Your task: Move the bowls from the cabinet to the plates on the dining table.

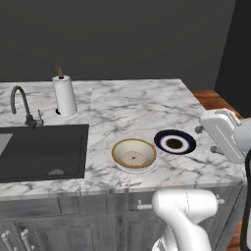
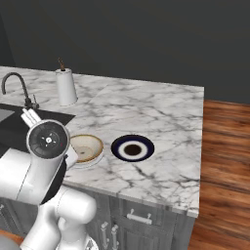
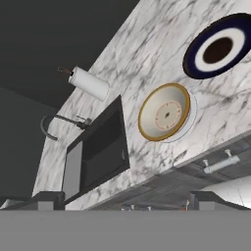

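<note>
A wide beige bowl with a tan rim rests on the white plate, near the front edge of the dining table. Just to its right lies the dark blue plate, bare, with a white ring and dark centre. My gripper hangs in front of the table's front edge, apart from the bowl, open, with nothing between its fingers. The cabinet is in view below the top.
A black sink with a curved tap takes up the table's left part. A paper-towel roll stands behind it. Grey drawer fronts with short handles run below the top. Wooden floor lies to the right.
</note>
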Motion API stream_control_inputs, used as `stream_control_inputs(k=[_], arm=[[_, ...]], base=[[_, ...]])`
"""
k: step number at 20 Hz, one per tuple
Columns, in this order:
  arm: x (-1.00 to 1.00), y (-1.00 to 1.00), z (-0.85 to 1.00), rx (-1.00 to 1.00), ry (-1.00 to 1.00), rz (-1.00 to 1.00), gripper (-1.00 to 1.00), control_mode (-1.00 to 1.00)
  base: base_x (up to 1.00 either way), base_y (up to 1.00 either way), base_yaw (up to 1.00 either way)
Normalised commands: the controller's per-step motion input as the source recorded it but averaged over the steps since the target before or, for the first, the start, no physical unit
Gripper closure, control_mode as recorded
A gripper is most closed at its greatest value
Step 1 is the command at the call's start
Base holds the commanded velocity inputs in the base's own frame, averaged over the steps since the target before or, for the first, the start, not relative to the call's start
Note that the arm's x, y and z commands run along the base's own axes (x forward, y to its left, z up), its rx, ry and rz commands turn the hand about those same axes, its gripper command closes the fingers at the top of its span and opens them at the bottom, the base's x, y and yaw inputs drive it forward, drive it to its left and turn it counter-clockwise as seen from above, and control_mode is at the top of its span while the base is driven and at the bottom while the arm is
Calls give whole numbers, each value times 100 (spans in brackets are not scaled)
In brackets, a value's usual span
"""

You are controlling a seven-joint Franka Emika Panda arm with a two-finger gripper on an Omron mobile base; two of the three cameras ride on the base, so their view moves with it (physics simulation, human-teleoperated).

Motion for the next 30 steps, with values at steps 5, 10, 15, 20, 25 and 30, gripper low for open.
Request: stream_control_inputs(k=[5, 10, 15, 20, 25, 30], arm=[[-24, -1, 31, -4, -2, 0, -100, -100], [-21, 0, 31, -1, 0, 0, -100, -100], [-13, 0, 17, 0, 0, 0, -100, 100], [0, 0, 0, 0, 0, 0, -100, 100], [0, 0, 0, 0, 0, 0, -100, 100], [0, 0, 0, 0, 0, 0, -100, 100]], base=[[0, 0, 0], [0, 0, 0], [-11, -2, 0], [-27, -8, -4], [-8, 4, -3], [-12, 1, -16]])
